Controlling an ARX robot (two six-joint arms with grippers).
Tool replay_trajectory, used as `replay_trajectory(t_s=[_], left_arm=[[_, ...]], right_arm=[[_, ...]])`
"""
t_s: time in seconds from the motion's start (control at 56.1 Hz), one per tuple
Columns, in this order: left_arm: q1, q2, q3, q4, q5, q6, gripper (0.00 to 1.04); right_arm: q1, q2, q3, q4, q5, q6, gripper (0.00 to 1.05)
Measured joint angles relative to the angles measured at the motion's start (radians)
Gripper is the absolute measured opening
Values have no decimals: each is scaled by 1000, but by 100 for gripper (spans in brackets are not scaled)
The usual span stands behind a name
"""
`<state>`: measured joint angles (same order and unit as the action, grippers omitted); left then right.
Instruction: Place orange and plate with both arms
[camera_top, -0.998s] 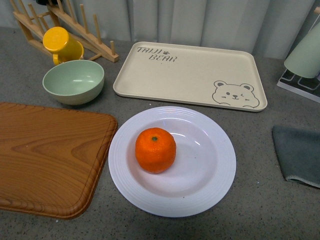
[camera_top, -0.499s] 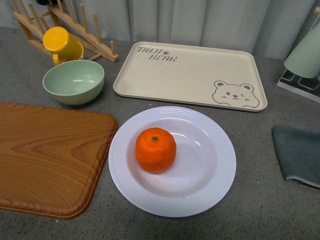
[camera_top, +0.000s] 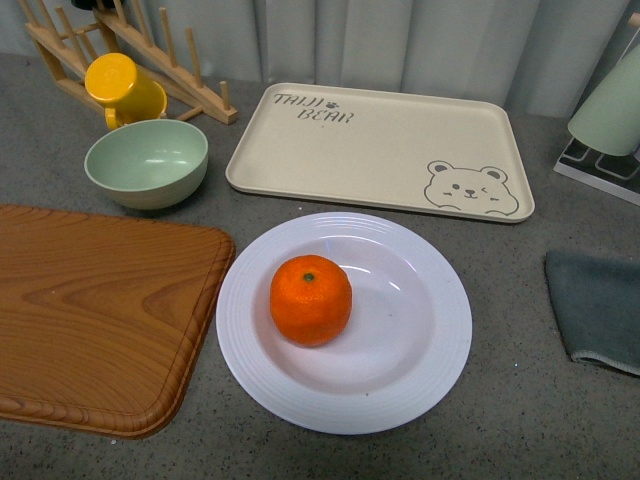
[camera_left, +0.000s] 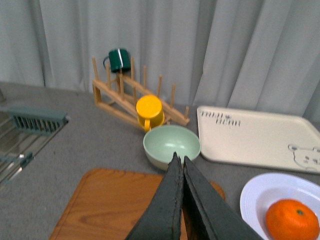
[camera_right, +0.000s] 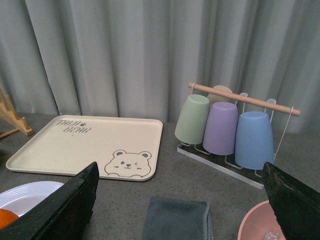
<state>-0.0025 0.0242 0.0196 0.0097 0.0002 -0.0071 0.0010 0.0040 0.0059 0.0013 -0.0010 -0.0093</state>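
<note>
The orange (camera_top: 311, 300) sits left of centre inside the white ribbed plate (camera_top: 440, 370) on the grey table, in front of the beige bear tray. Neither arm shows in the front view. In the left wrist view my left gripper (camera_left: 179, 158) is shut and empty, raised above the wooden board, with the plate (camera_left: 257, 192) and orange (camera_left: 292, 220) off to one side. In the right wrist view my right gripper (camera_right: 180, 172) is open wide and empty, high above the grey cloth; a sliver of the plate (camera_right: 30, 192) and orange (camera_right: 6, 218) shows at the edge.
A wooden cutting board (camera_top: 90, 310) lies left of the plate. A pale green bowl (camera_top: 147, 163), yellow cup (camera_top: 122, 86) and wooden rack (camera_top: 150, 50) stand at back left. The bear tray (camera_top: 380, 150) is behind, a grey cloth (camera_top: 597, 305) right, a cup rack (camera_right: 225, 125) far right.
</note>
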Motion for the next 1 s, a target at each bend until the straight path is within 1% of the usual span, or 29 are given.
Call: replay_trajectory(t_s=[0.267,0.285,0.303,0.356,0.41,0.446,0.463,0.517,0.588,0.642,0.766,0.802,0.838,0.891,0.998], left_arm=[[0,-19,0,-9,0,0,4],[0,-19,0,-9,0,-1,6],[0,-19,0,-9,0,0,7],[0,-19,0,-9,0,0,18],[0,-20,0,-9,0,0,30],[0,-20,0,-9,0,0,38],[0,-20,0,-9,0,0,39],[0,-20,0,-9,0,0,50],[0,-20,0,-9,0,0,61],[0,-20,0,-9,0,0,72],[0,-20,0,-9,0,0,91],[0,-20,0,-9,0,0,98],[0,-20,0,-9,-1,2,100],[0,-20,0,-9,0,2,98],[0,-20,0,-9,0,2,98]], right_arm=[[0,0,0,0,0,0,95],[-4,3,0,-4,-14,-6,95],[-11,13,6,-20,-50,-27,95],[-13,73,11,-8,-105,-86,95],[36,209,12,96,-85,-129,95],[70,302,18,171,-76,-134,95],[88,355,25,209,-69,-134,95],[126,502,53,296,-72,-129,95],[157,727,111,392,-97,-83,95],[169,890,160,435,-112,-42,95],[183,1219,257,472,-152,53,95],[185,1321,291,472,-178,88,95],[186,1389,315,472,-198,109,95],[189,1488,354,461,-228,138,95],[190,1647,426,425,-275,203,95]])
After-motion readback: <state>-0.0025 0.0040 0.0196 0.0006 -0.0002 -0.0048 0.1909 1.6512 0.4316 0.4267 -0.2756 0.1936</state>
